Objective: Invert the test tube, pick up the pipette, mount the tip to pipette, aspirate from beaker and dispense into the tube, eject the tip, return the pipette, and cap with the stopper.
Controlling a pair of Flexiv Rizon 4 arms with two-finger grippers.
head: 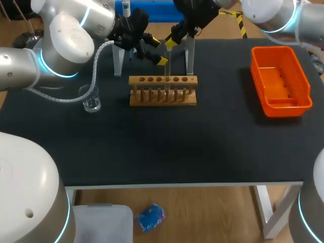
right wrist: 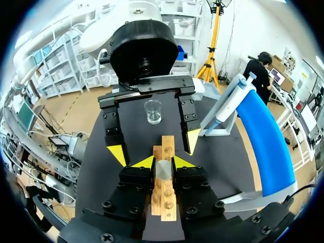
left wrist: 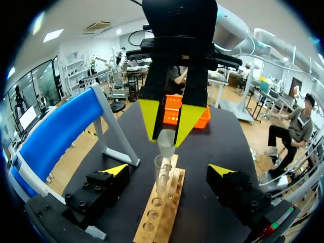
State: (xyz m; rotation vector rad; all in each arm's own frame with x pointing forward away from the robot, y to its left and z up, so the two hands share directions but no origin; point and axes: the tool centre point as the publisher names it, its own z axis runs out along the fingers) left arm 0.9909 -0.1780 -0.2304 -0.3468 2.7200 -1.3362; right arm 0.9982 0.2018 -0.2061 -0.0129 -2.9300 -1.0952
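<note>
A clear test tube [left wrist: 162, 174] stands upright in the wooden rack [head: 162, 96]. My right gripper [right wrist: 163, 163] hangs just above the tube's mouth, shut on a pale grey stopper [left wrist: 166, 142]. The stopper's lower end sits just over the rim; I cannot tell if they touch. My left gripper [left wrist: 168, 172] is open, with one yellow tip on either side of the tube and neither touching it. In the head view both grippers meet over the rack's back edge. The pipette [right wrist: 238, 93] lies on the blue stand [right wrist: 263, 136]. A glass beaker [head: 91, 99] stands left of the rack.
An orange tray [head: 281, 81] sits at the right of the black table [head: 167, 147]. The stand's grey legs [head: 117, 61] rise close behind the rack, beside both grippers.
</note>
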